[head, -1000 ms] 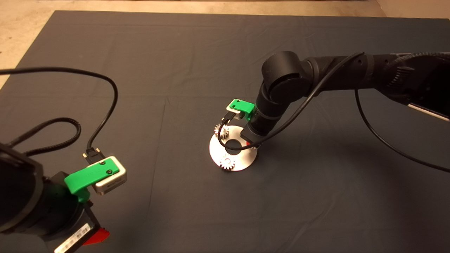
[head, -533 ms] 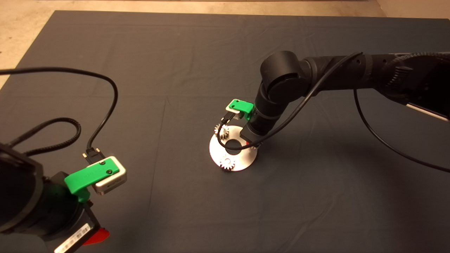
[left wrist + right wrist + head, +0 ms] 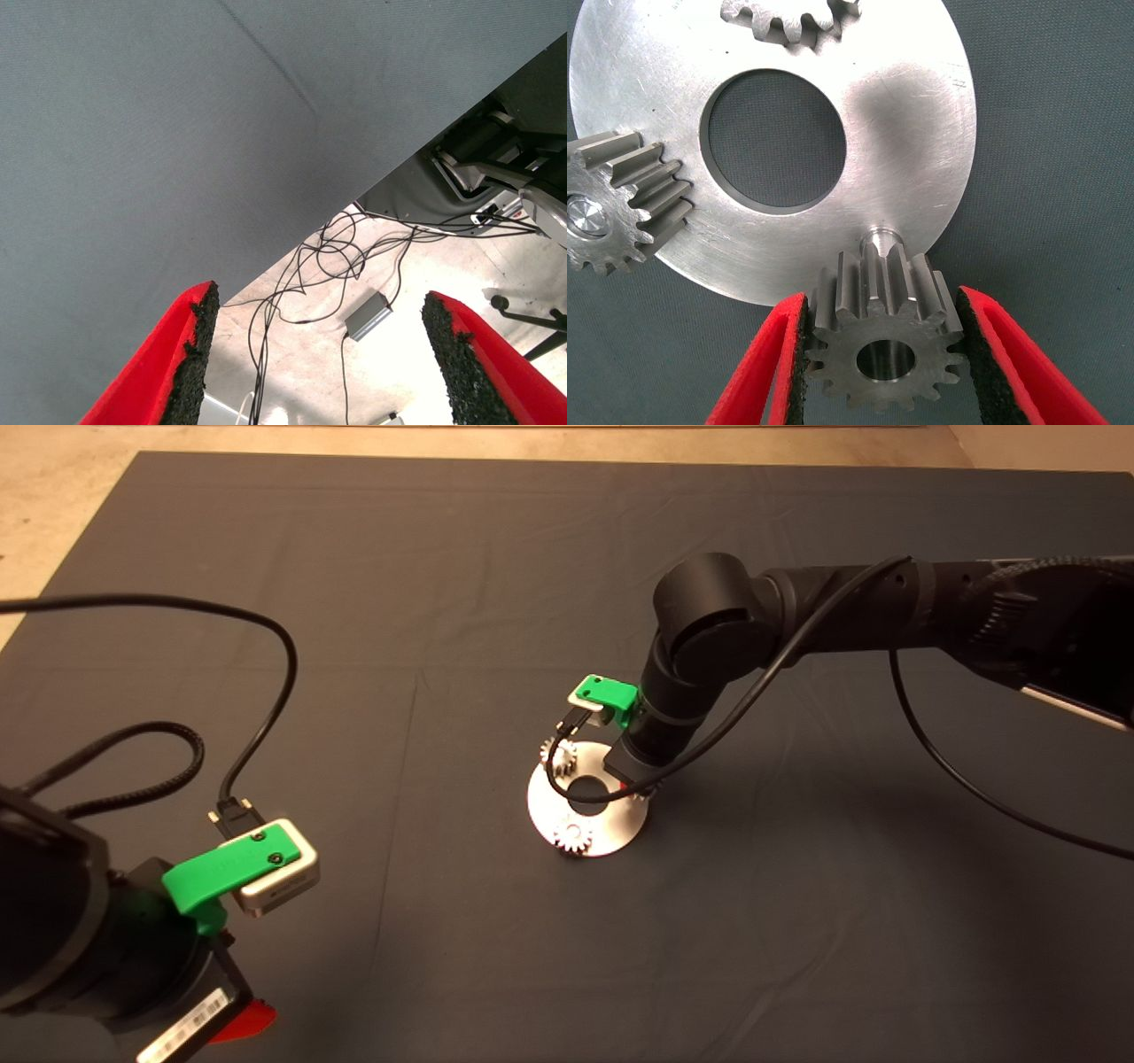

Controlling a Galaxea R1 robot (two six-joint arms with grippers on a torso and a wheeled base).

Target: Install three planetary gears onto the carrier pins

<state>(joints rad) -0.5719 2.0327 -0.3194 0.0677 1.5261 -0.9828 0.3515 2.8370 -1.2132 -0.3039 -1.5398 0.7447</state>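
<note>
A flat silver disc [image 3: 904, 115] lies mid-mat with a large round centre hole. Two planetary gears sit on its carrier pins: one gear [image 3: 611, 212] shows the pin's end in its hole, the other gear [image 3: 793, 22] is cut off by the picture edge. My right gripper [image 3: 886, 354] is shut on the third gear [image 3: 888, 341] at the disc's rim, lined up on the third pin [image 3: 879, 237] and not yet fully down it. In the head view the right gripper [image 3: 627, 786] hangs over the right side of the disc [image 3: 545, 806]. My left gripper [image 3: 319, 354] stands open and holds nothing.
The left arm is parked at the mat's lower left corner [image 3: 239, 1023], its black cables [image 3: 266, 691] looping over the mat. The right arm's cable [image 3: 567, 784] hangs across the disc. Beyond the mat edge the left wrist view shows floor, cables [image 3: 328, 266] and a small grey box [image 3: 368, 316].
The right arm has shifted very slightly to the left over the disc. The left arm has not moved.
</note>
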